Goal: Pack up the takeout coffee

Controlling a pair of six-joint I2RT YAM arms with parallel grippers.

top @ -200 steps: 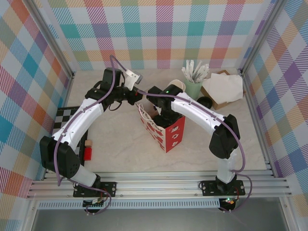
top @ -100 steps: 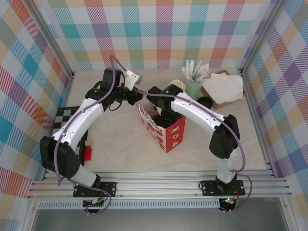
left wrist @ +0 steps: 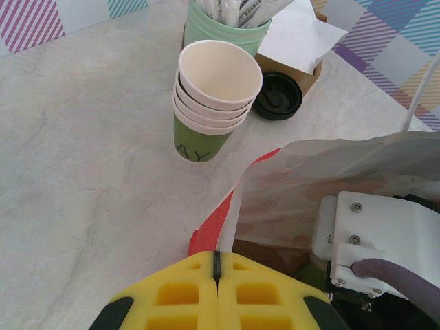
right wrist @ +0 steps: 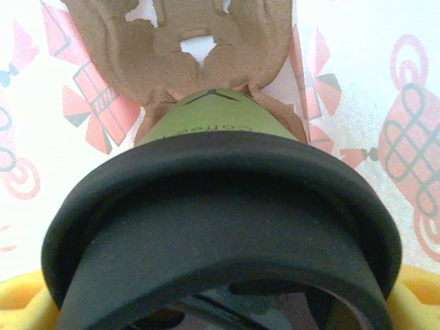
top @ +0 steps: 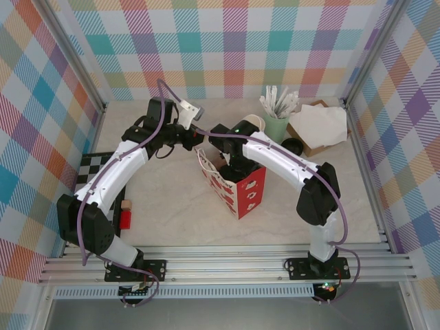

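Note:
The takeout coffee is a dark-green cup with a black lid, seen from just above in the right wrist view. My right gripper holds it, with a yellow finger showing at the lid's side. The cup hangs inside the red-and-white paper bag, just over a brown pulp carrier at the bag's bottom. My left gripper is shut on the bag's rim and holds it apart. From above, the right gripper reaches down into the bag's mouth, with the left gripper at the far-left rim.
A stack of white-and-green cups stands behind the bag, a loose black lid beside it. A mint cup of white sticks and a napkin box sit back right. A chequered board and red block lie left.

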